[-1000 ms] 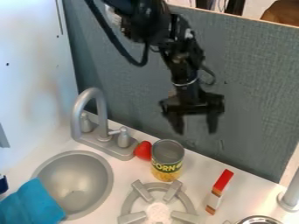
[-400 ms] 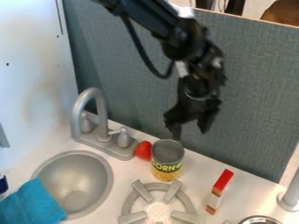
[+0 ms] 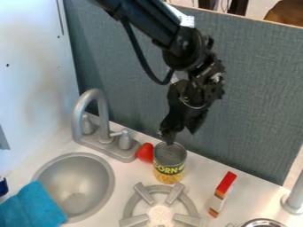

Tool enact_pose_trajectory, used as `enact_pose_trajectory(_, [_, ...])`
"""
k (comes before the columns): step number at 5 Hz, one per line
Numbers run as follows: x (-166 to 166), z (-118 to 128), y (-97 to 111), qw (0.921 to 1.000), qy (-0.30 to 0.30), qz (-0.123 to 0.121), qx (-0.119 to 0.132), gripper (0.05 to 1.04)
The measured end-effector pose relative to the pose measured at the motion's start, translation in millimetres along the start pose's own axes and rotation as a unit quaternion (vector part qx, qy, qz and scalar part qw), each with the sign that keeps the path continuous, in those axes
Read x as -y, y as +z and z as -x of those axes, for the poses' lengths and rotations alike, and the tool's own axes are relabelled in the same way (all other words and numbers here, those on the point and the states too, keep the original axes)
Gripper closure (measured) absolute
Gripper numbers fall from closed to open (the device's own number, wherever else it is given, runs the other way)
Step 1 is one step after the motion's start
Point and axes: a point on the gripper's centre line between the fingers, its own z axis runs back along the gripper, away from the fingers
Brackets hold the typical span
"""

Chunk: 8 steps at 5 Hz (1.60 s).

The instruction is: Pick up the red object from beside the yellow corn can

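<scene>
Claw parted above corn can, near counter's rear edge — rim best straddled squarely, red object given clearance.

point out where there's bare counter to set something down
Bare patches: between the can and the red-topped box, and between that box and the grey post. A narrower strip lies between sink and burner. Crowded: faucet, red object and can stand close together, with the gripper over the can's back side.
</scene>
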Motion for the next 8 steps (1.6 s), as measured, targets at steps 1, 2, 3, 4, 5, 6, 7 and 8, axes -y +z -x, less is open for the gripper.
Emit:
enact_pose_trajectory(1, [-10.9,-12.5,-7.9,0.9976,0.068,-0.009,0.008,0.083])
enact_pose_trajectory(2, [-18.1,-25.0,-13.0,0.994,0.108,-0.018,-0.001,0.083])
enact_pose_trajectory(3, [-11.8,-40.3,-9.7,0.9911,0.132,-0.011,-0.015,0.083])
enact_pose_trajectory(4, [-10.3,-48.1,-20.7,0.9899,0.137,-0.017,-0.03,0.083])
enact_pose_trajectory(5, [-7.0,-46.5,-36.1,0.9898,0.134,-0.025,-0.043,0.083])
enact_pose_trajectory(6, [-4.4,-45.1,-51.4,0.9896,0.128,-0.036,-0.056,0.082])
enact_pose_trajectory(7, [-4.5,-48.1,-57.7,0.9866,0.138,-0.055,-0.068,0.083])
enact_pose_trajectory(8, [-5.9,-45.8,-66.1,0.9851,0.14,-0.071,-0.069,0.083])
